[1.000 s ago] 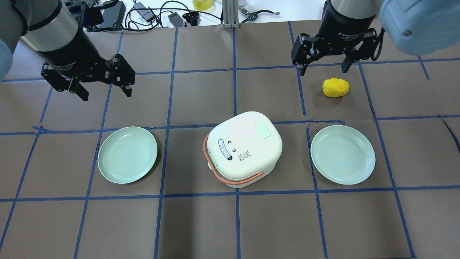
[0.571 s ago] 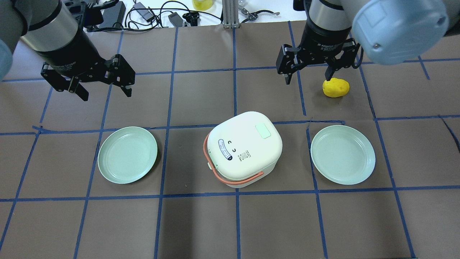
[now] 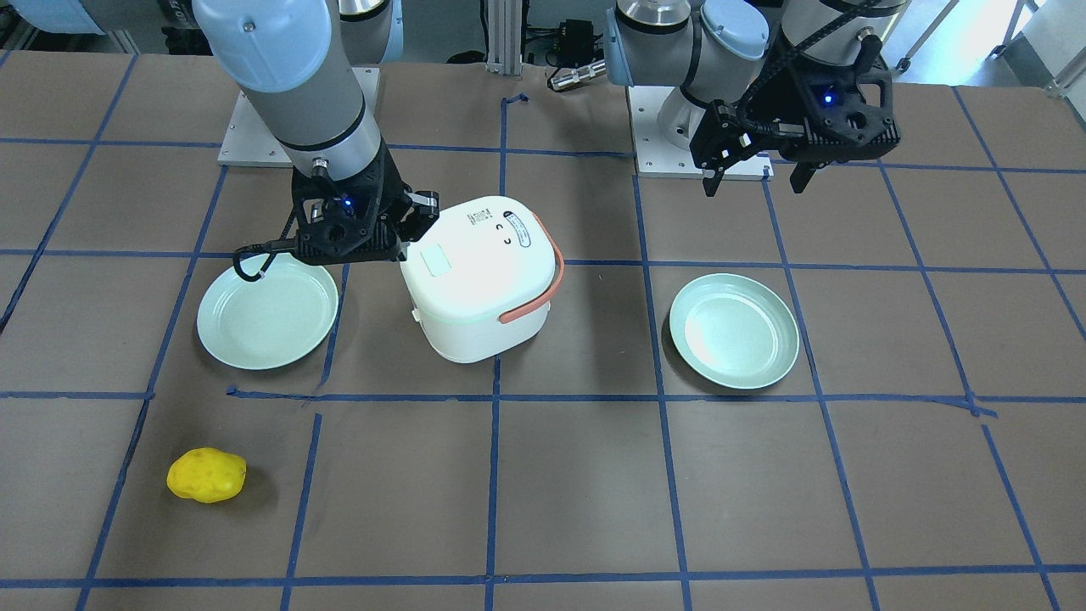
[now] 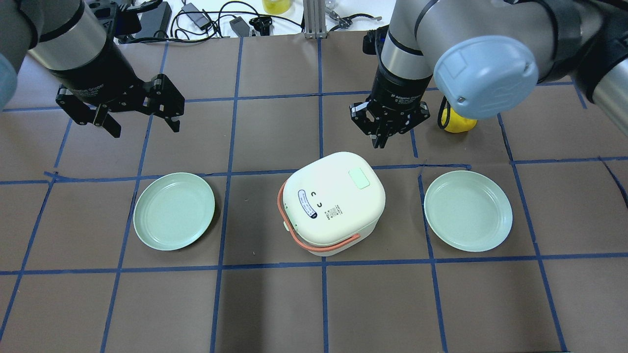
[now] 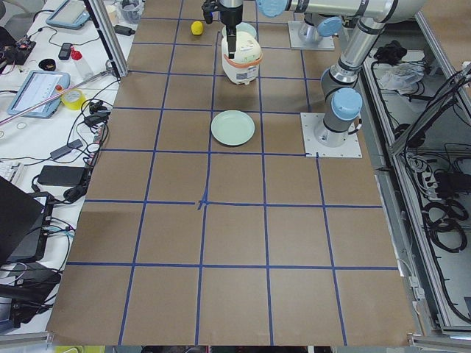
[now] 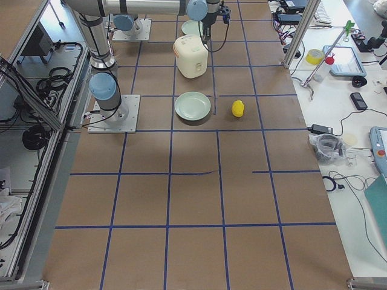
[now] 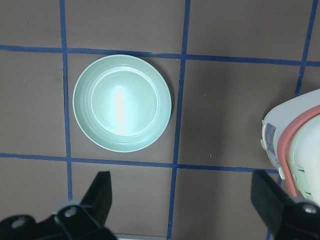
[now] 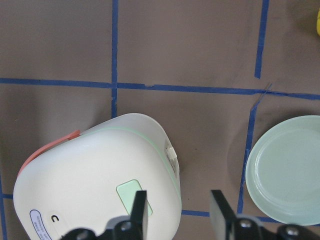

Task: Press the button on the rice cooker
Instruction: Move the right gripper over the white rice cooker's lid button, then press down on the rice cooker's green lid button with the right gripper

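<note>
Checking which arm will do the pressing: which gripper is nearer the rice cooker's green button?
Right. The right gripper hovers just past the cooker's far edge, near the button; the left gripper hangs far off, beyond the left plate.

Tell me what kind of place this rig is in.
Most likely a robotics lab workcell: a brown paper-covered table gridded with blue tape, a white side bench strewn with cables and tablets, and an aluminium frame post.
</note>
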